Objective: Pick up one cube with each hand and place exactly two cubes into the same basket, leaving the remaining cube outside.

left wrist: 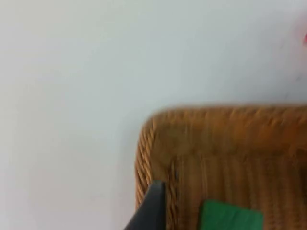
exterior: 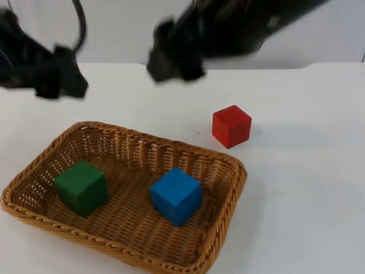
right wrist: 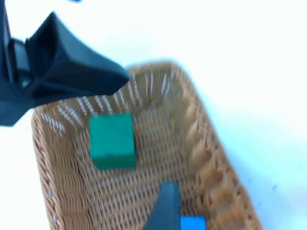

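A wicker basket (exterior: 239, 171) stands at the table's front left. Inside it a green cube (exterior: 81, 187) sits toward the left end and a blue cube (exterior: 175, 195) toward the right, apart from each other. A red cube (exterior: 231, 126) stands on the table just beyond the basket's far right corner. My left gripper (exterior: 60, 80) hangs blurred above the table behind the basket's left end. My right gripper (exterior: 174, 63) hangs blurred above the table behind the basket's middle. Neither carries a cube. The right wrist view shows the green cube (right wrist: 112, 140), the blue cube (right wrist: 193, 223) and the left gripper (right wrist: 72, 79) over the basket's far rim (right wrist: 206, 143).
The white table (exterior: 308, 188) runs wide to the right of the basket and the red cube. The grey partition wall (exterior: 125, 28) closes off the back. The left wrist view shows a basket corner (left wrist: 144, 153) with the green cube (left wrist: 230, 218) inside.
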{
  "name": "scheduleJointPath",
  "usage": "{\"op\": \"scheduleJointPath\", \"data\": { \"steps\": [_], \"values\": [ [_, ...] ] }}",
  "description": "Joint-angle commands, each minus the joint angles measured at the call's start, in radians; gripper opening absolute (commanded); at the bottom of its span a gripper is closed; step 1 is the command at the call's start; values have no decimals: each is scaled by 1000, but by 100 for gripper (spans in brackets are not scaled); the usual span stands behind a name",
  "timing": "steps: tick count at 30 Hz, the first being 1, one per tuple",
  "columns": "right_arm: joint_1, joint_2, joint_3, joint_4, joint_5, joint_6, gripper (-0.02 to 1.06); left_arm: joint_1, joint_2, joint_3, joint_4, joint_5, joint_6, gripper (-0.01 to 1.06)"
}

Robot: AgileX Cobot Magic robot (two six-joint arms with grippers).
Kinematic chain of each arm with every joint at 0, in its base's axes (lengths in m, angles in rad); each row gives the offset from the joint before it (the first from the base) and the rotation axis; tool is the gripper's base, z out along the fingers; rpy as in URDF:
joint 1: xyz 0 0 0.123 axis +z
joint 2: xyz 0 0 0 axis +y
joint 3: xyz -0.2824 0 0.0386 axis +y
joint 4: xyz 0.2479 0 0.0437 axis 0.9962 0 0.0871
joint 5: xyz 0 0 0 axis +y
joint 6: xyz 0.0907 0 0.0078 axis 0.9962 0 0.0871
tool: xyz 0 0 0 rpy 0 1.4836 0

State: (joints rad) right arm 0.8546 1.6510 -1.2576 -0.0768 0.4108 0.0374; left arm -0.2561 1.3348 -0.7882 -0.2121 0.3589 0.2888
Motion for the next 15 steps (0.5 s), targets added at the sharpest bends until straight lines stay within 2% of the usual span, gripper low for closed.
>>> {"op": "scheduleJointPath", "data": {
  "steps": [1, 7, 15],
  "values": [
    [6, -72, -6, -4, 20, -7, 71, 1, -76, 2, -12, 13, -2, 84],
    [6, -154, -6, -4, 30, -7, 71, 1, -210, 2, -12, 21, -2, 84],
    [6, -224, -4, -48, 117, -7, 71, 1, -332, 2, -12, 50, -2, 84]
  ]
}}
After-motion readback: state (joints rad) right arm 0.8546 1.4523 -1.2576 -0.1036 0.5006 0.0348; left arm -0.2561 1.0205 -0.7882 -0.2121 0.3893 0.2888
